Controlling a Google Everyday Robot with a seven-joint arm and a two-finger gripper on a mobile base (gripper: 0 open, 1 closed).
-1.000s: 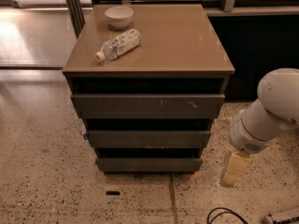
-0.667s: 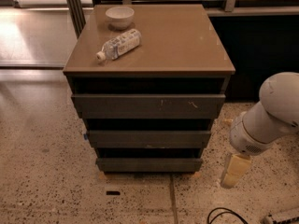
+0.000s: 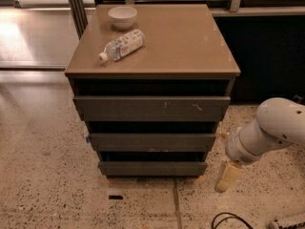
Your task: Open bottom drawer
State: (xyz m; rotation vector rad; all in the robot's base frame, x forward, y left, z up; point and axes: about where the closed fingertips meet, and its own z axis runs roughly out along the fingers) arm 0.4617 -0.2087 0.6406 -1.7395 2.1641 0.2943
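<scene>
The bottom drawer point(image 3: 152, 168) is the lowest and narrowest of three dark grey handleless fronts on a brown-topped cabinet point(image 3: 181, 46). Its front sits roughly in line with the fronts above. My gripper point(image 3: 227, 177) hangs from the white arm point(image 3: 267, 130) to the right of the cabinet, just off the bottom drawer's right end, near the floor. It touches nothing that I can see. One pale finger shows, and only a small tip of the other.
The top drawer front point(image 3: 151, 108) has pale scratches; the middle front point(image 3: 152, 141) has a blue speck at its left end. A white bowl point(image 3: 122, 17) and a lying plastic bottle point(image 3: 122, 45) rest on the cabinet top. A black cable point(image 3: 228, 219) lies on the speckled floor.
The arm and gripper have shifted slightly to the left, toward the cabinet. The drawers have not moved.
</scene>
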